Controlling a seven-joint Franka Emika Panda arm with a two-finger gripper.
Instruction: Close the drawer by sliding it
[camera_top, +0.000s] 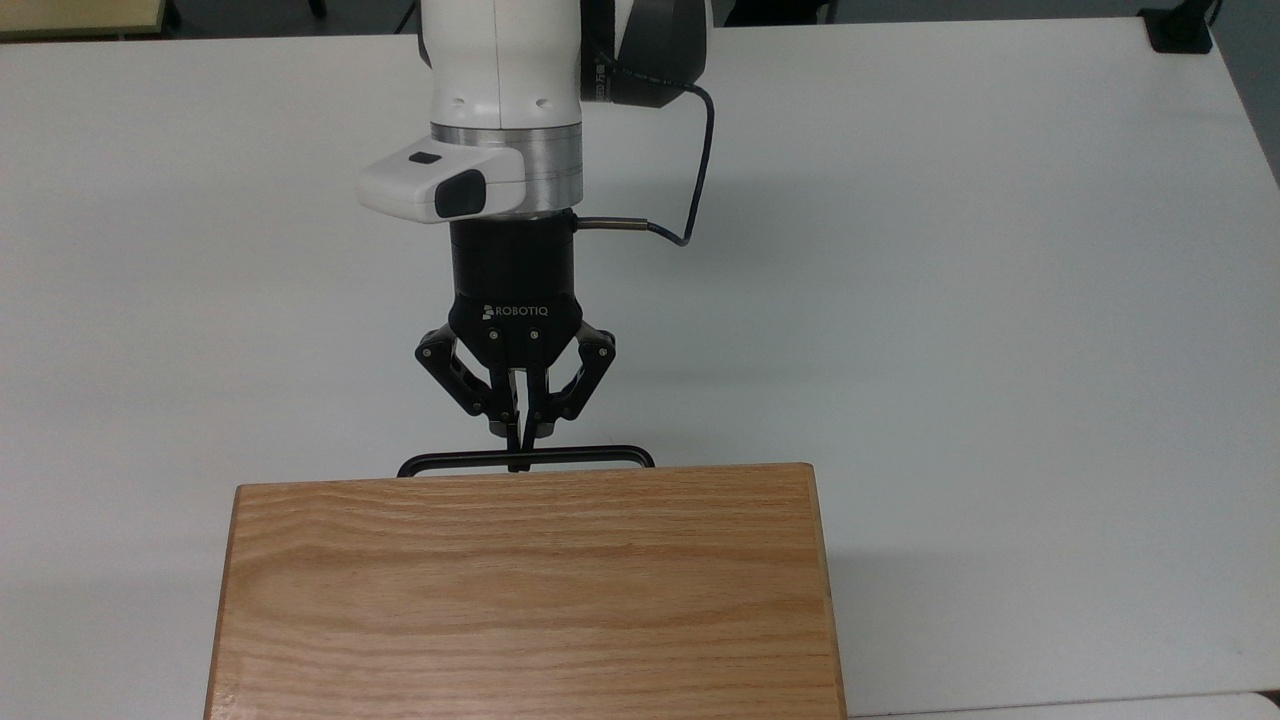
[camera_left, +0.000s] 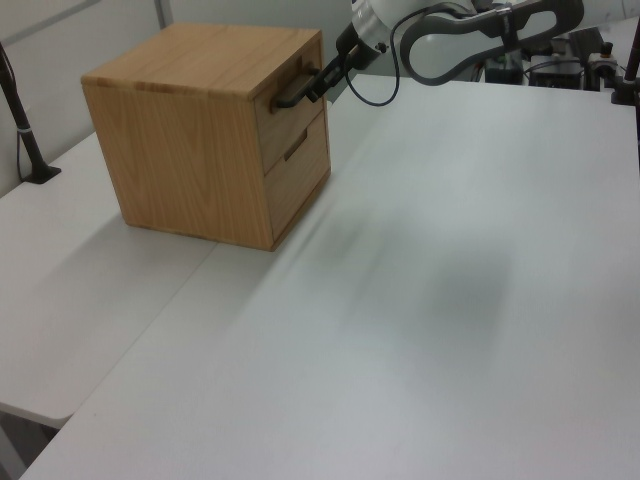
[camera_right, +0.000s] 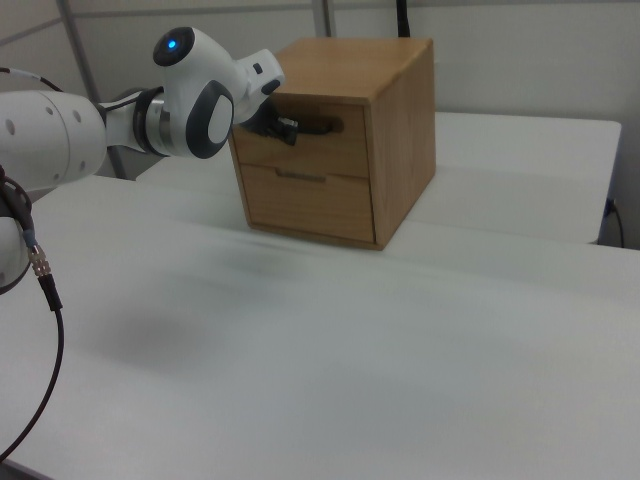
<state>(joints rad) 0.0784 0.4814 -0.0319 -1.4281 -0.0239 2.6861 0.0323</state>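
White table (camera_top: 1000, 300) | drawer (camera_right: 300, 150) flush in cabinet (camera_top: 530, 590) | tool (camera_top: 519, 452) clamps handle (camera_top: 590, 455)

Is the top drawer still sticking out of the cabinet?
No, the drawer front sits flush with the cabinet face in the right view.

White table (camera_top: 1000, 300) under my pincer, spreading wide on all sides. Seam between two tabletops (camera_left: 150, 330) in left view. Pale wall panels (camera_right: 520, 50) behind, right view. Black post (camera_left: 20, 120) at left view's left edge. Dark floor (camera_top: 300, 15) beyond table's far edge.
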